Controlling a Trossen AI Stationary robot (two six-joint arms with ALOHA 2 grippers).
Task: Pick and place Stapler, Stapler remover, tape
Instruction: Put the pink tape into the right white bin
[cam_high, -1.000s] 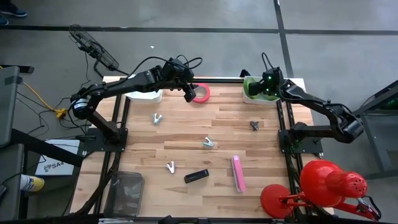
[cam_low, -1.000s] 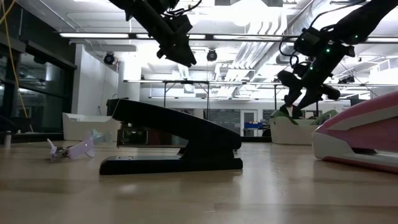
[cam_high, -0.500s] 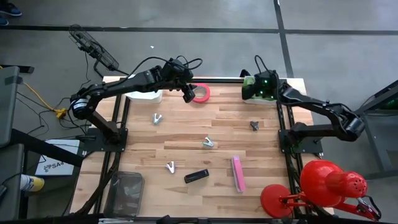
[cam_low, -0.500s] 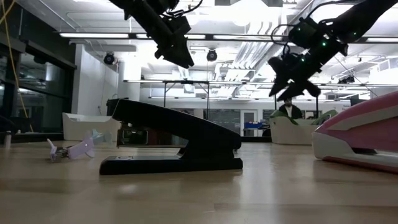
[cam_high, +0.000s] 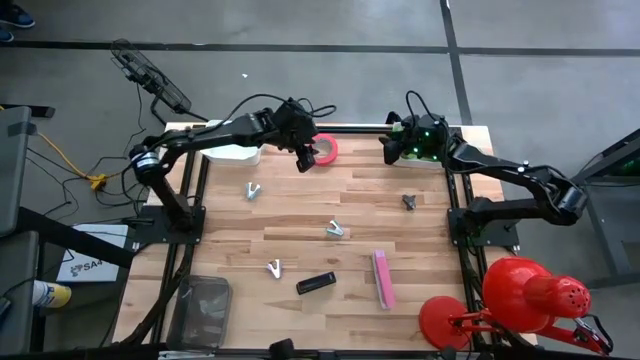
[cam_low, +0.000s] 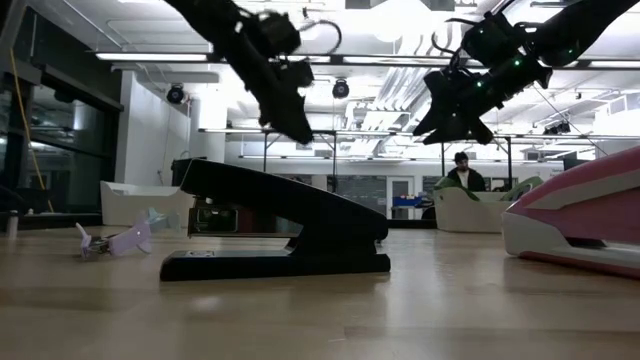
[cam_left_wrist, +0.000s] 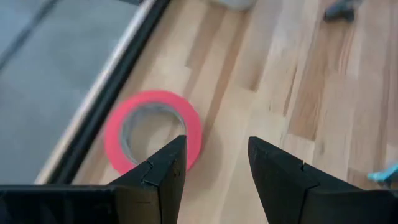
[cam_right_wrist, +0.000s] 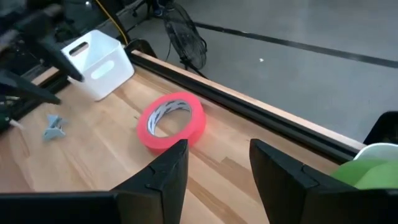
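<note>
At the far edge of the desk (cam_high: 300, 215), your left pincer (cam_high: 304, 160) hangs over the pink tape roll (cam_high: 323, 149), its fingers (cam_left_wrist: 163, 171) parted and empty, one on each side of the roll's near rim in the left wrist view. Your right pincer (cam_high: 390, 150) is raised beside the green-filled white bin (cam_high: 420, 155), fingers apart, holding nothing. The tape lies flat against the desk's dark rail, near the white bin (cam_high: 232, 153). The black stapler (cam_high: 316, 283) and pink stapler (cam_high: 383, 279) lie toward the near edge. A dark staple remover (cam_high: 410, 201) sits below the right pincer; pale staple removers (cam_high: 336, 231) are scattered mid-desk.
</note>
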